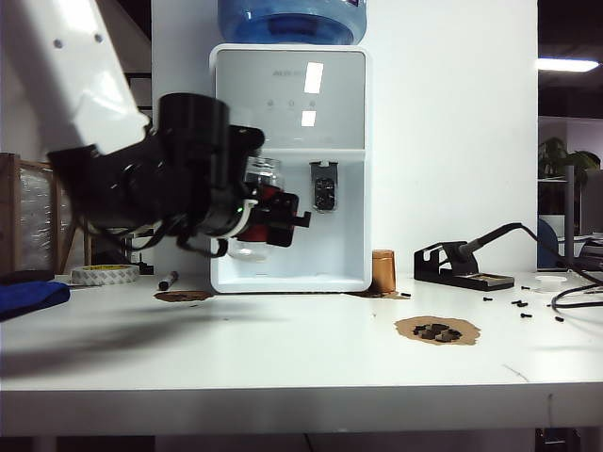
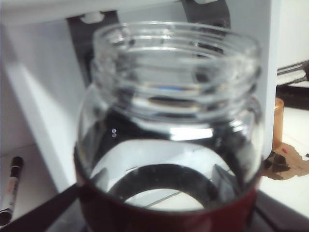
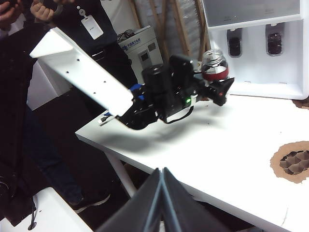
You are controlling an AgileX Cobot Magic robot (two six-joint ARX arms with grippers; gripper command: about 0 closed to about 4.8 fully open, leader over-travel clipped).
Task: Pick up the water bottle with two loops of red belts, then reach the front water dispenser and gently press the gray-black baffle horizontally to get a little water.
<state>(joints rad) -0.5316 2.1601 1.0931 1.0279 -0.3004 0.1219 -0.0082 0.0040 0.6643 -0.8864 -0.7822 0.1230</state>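
Left gripper [image 1: 283, 215] pinches the water bottle [image 1: 261, 179] upright, just before the water dispenser [image 1: 344, 169]. Advance level and slowly, rim against the gray-black baffle [image 3: 234, 45]. Right gripper [image 3: 161, 186], pressed together, waits near.

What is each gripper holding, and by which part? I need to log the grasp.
The left gripper holds the water bottle by its red-banded lower body, mouth up, before the water dispenser. The right gripper, shut, holds nothing.
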